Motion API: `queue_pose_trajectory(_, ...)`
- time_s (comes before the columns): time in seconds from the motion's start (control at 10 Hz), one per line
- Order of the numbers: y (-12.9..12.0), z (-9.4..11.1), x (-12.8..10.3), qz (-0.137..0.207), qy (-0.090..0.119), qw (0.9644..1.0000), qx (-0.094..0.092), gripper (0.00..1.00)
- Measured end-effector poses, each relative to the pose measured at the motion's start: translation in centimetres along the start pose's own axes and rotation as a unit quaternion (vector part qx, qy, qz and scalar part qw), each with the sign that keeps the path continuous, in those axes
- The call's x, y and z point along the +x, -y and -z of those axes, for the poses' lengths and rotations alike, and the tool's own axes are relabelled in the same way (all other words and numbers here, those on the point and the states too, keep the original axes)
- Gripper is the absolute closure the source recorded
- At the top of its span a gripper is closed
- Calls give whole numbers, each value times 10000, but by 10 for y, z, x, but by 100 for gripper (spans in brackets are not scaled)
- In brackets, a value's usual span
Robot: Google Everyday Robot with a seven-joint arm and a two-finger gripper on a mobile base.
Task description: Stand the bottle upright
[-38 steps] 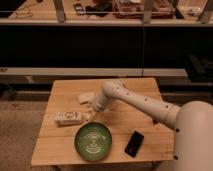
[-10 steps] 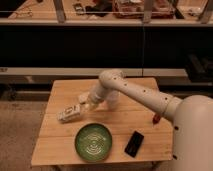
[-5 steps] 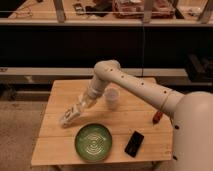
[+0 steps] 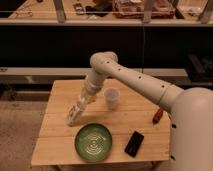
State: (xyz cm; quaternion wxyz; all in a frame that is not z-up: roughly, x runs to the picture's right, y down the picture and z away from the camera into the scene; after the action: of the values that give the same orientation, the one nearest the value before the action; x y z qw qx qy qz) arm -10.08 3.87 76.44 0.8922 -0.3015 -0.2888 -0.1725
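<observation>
Bottle [image 4: 71, 119] is sitting in our gripper [image 4: 78, 109], over the left part of the wooden table [image 4: 55, 150], and we are reading the fingers as clamped shut on its upper portion. We are reaching with the arm [image 4: 127, 76] from the right, bending at the elbow and slanting the forearm down and to the left, so the gripper is meeting the bottle along that same slant. That, we are judging, is why the bottle is hanging tilted and not lying flat: we are holding it by one end, with the other end low, at or just above the boards. Whether that end is touching the wood we are not able to tell.

Its long axis is running on a diagonal, from lower left near the tabletop up and right toward the wrist, roughly in line with the forearm. It is leaning well off vertical, so the job is looking only partly done to us. Which end is carrying the cap we are not making out.

We are working to the left of the translucent cup [image 4: 112, 97], which is standing near the gripper but apart from it. We are also working behind the green bowl [image 4: 93, 142], which is lying close in front of the bottle's low end.
</observation>
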Motion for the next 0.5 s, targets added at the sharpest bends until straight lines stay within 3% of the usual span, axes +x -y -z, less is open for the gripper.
queue_pose_trajectory(0.5,6,29,5,170,-328,9993,47,66)
